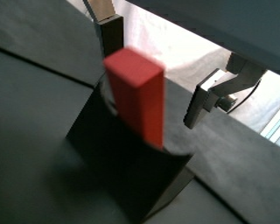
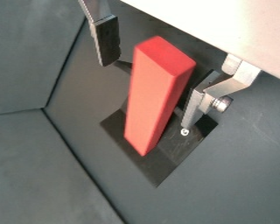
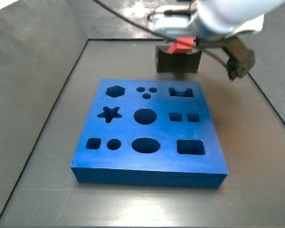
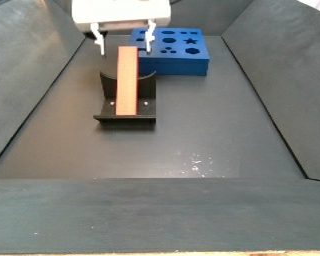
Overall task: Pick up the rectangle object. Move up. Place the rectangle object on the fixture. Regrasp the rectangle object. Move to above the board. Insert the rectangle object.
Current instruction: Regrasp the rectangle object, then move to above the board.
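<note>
Surface: one dark grey tray floor point(image 4: 203, 140) is carrying everything.
Board: one blue board point(image 3: 148, 129), lying flat, right beside the fixture.
Fixture: one fixture point(image 4: 124, 107) is supporting the block.
Rectangle object: one rectangle object point(image 4: 125, 84) is resting on the fixture.
Gripper: one gripper point(image 4: 120, 40) is hovering above the block's far end, fingers point(image 2: 105, 39) spread, gripping nothing.

Dark grey tray floor point(image 4: 190, 130), sloped grey side walls point(image 4: 29, 90) rising either side; pale strip point(image 4: 160, 253) along near edge
</note>
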